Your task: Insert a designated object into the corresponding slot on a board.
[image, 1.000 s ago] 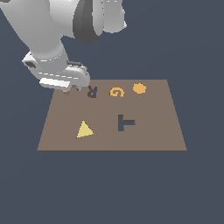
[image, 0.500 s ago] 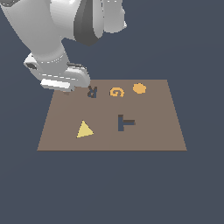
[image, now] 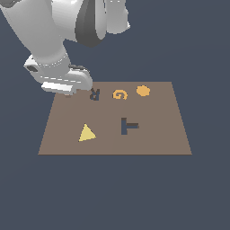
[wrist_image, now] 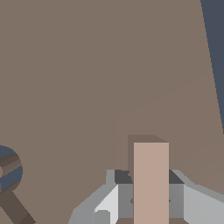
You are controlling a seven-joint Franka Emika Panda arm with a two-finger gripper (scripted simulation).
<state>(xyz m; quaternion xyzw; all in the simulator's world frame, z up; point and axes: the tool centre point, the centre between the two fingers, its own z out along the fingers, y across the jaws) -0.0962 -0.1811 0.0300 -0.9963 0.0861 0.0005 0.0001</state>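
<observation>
The pale tan T block (wrist_image: 151, 183) stands between my gripper's (wrist_image: 151, 194) fingers (wrist_image: 124, 199) in the wrist view, and both fingers touch its sides. In the exterior view the gripper (image: 68, 93) is low over the far corner of the brown board (image: 152, 139) on that view's left, and the hand hides the block. The dark navy T-shaped slot (image: 129, 126) lies near the board's middle, well to the exterior view's right of the gripper and nearer the camera.
A dark R letter (image: 94, 94) lies just beside the gripper and shows in the wrist view (wrist_image: 9, 175). An orange G (image: 119, 94) and an orange round piece (image: 143, 90) lie along the far edge. A yellow triangle (image: 86, 133) lies at the near left.
The hand stays at the board's far left corner. It has only shifted slightly.
</observation>
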